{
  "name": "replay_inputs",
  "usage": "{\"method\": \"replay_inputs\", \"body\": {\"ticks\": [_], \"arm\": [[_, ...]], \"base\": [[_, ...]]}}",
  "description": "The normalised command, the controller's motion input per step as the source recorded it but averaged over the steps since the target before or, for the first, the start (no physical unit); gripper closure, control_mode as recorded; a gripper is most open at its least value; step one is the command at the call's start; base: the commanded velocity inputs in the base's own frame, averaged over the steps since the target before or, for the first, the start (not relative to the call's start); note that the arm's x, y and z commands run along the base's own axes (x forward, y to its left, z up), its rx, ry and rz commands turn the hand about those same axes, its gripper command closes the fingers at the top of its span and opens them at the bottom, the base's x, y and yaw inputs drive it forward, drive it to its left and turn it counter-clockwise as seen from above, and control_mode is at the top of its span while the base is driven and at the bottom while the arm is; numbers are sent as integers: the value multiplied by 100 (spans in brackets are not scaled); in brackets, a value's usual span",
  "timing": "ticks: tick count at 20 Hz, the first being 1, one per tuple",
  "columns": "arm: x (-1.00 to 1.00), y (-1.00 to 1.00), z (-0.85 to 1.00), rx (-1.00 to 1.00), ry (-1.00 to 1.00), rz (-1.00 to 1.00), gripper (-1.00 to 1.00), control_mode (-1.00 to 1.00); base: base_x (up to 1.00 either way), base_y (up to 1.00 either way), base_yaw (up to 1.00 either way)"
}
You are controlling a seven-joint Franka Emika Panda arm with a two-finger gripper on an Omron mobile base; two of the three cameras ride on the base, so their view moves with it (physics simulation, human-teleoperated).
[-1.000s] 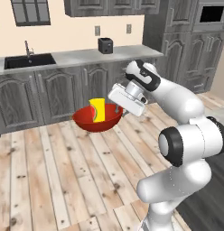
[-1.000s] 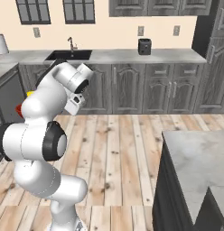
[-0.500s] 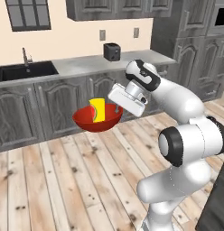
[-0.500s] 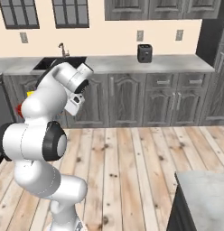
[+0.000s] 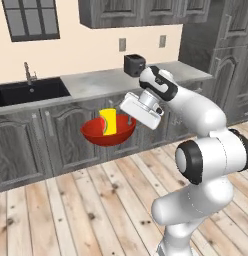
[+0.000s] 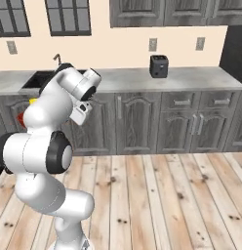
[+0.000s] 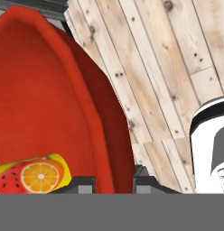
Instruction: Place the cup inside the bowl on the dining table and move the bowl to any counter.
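We are seeing the gripper [image 5: 130, 120] holding the red bowl [image 5: 107, 133] up in the air, clear of any surface, in front of the dark cabinet doors [image 5: 66, 135]. In the hand view the two fingertips [image 7: 83, 183] are sitting either side of the bowl's rim [image 7: 111, 149], one inside and one outside, so the jaws are narrowly parted and clamped on that rim. The yellow cup [image 5: 108, 122] is standing inside the bowl; in the hand view only its fruit-printed side [image 7: 32, 173] is showing, cut off at the bottom. In the right base view the arm's own body is hiding nearly all of the load: we are making out just a red sliver [image 6: 20, 118] and a yellow speck [image 6: 32, 101] at its left edge, and the gripper itself is hard to pick out there.

The counter [image 5: 96, 80] is running along the far wall, light grey stone, with a black sink [image 5: 28, 92] and a tap [image 5: 28, 73] toward the left and a black toaster [image 5: 135, 64] toward the right. A window [image 5: 31, 20] and upper cabinets [image 5: 141, 11] are showing above, partly cut off by the top edge. The wall is pale peach with small outlets [image 5: 122, 45]. The floor [image 5: 96, 210] is light wooden planks, near us and under the bowl.
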Motion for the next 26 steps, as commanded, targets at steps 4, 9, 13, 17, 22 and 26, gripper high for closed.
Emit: {"method": "replay_inputs", "body": {"ticks": [4, 9, 13, 17, 22, 26], "arm": [[0, 0, 0, 0, 0, 0, 100, 100], [0, 0, 0, 0, 0, 0, 100, 100], [0, 0, 0, 0, 0, 0, 100, 100], [0, 0, 0, 0, 0, 0, 100, 100], [0, 0, 0, 0, 0, 0, 100, 100], [0, 0, 0, 0, 0, 0, 100, 100]], "base": [[91, 25, -2], [86, 28, -2], [83, 34, -2], [57, 24, -1], [22, -4, 0], [26, -19, 3]]}}
